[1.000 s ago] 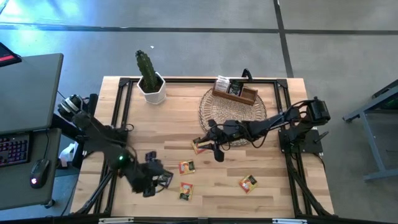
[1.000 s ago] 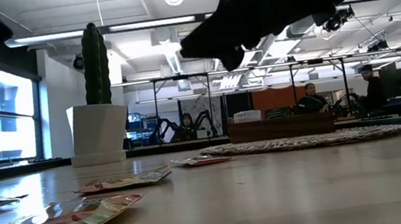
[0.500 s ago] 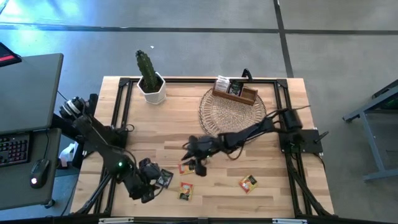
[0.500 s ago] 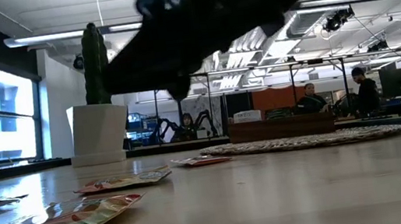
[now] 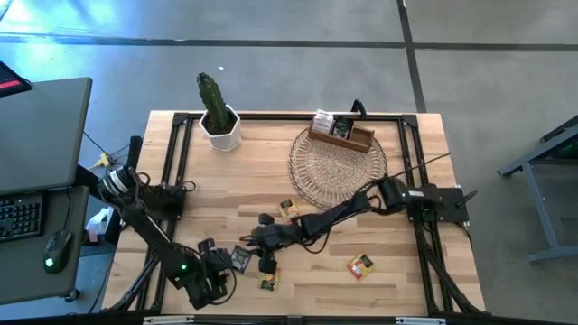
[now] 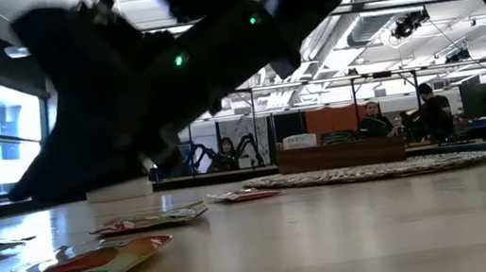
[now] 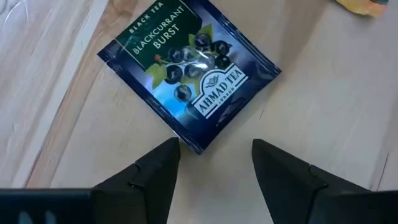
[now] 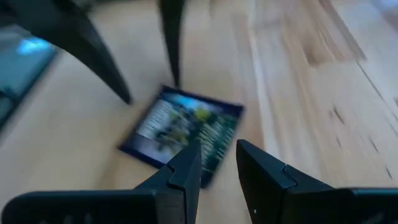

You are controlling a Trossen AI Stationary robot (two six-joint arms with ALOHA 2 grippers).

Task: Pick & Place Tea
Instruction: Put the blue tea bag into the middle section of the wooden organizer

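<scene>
My left hand (image 7: 214,163) hangs half open and empty just above a dark blue blackcurrant tea sachet (image 7: 189,73) lying flat on the table (image 7: 323,93). My right hand (image 8: 217,163), fingers narrowly parted and holding nothing, hovers over the same sachet (image 8: 181,130).

Dark arm bulk (image 6: 184,58) fills the upper left of the low view, blurred, and it covers most of the cactus pot (image 6: 122,188) behind it. Up high, the sachets by the arms are too small to read; the one under the right end effector (image 5: 263,263) is partly covered. Right wrist view: the blue sachet (image 8: 180,132) is smeared, print unreadable, one corner behind a finger (image 8: 186,174). Left wrist view: a yellow scrap (image 7: 364,5) is cut off at the frame edge. The wooden box (image 5: 340,133) holds packets too tiny to identify.
</scene>
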